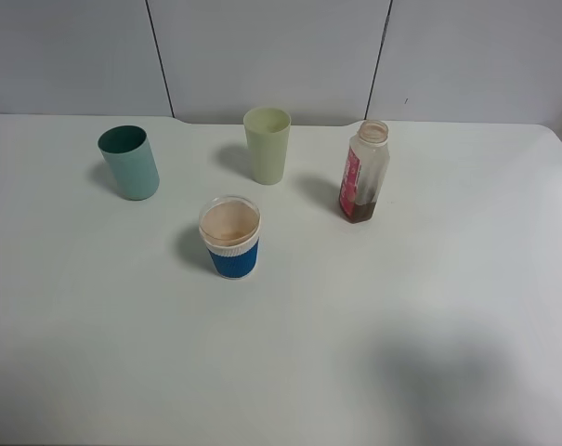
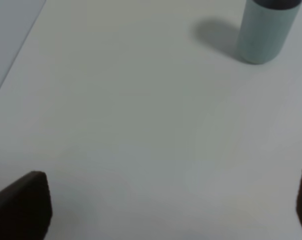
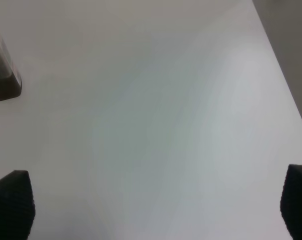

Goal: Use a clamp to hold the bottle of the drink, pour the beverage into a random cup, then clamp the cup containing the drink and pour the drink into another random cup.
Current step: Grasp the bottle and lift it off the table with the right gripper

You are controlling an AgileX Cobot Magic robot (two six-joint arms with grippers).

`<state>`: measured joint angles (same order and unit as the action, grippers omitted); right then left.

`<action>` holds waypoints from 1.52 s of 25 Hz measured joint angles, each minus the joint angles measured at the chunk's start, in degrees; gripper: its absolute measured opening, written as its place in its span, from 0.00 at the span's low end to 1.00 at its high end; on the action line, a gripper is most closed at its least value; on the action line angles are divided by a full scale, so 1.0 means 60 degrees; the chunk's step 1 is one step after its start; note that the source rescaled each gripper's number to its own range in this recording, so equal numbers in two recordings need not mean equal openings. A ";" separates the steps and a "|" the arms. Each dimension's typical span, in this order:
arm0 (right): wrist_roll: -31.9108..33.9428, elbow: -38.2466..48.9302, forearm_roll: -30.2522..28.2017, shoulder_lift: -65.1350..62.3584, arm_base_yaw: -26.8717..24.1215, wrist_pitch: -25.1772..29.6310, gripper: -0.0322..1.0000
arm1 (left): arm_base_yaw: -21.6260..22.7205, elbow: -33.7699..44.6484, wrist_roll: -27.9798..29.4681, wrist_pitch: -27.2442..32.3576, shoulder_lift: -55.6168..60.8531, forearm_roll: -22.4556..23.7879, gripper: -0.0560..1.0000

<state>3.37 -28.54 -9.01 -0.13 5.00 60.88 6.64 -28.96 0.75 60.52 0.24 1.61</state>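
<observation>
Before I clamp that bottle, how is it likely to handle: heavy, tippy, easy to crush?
Probably light: the bottle holds only a shallow dark layer of drink at its base. It stands tall and narrow, so a sideways nudge may tip it. Its mouth looks uncapped, and the clear wall may be thin, so squeeze gently.

- You can read no text, brand or number here.
- The bottle (image 1: 366, 167) near the table's (image 1: 401, 325) far edge wears a red label (image 1: 350, 182); its print is too small to read.
</observation>
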 joint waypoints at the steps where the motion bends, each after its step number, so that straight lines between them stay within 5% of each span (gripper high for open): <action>1: 0.0000 0.0000 0.0000 0.0000 0.0000 0.0000 0.98 | 0.0000 0.0000 0.0000 0.0000 0.0000 0.0000 1.00; 28: 0.0000 -0.0033 0.0009 0.0000 0.0000 -0.0063 0.98 | 0.0000 0.0000 0.0000 0.0000 0.0000 0.0000 1.00; 38: 0.0007 -0.0722 0.0674 0.3629 0.0000 -0.4247 0.98 | 0.0000 0.0000 0.0000 0.0000 0.0000 0.0000 1.00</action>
<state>3.42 -32.87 -4.96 21.64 5.00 35.40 6.64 -28.96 0.75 60.52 0.24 1.61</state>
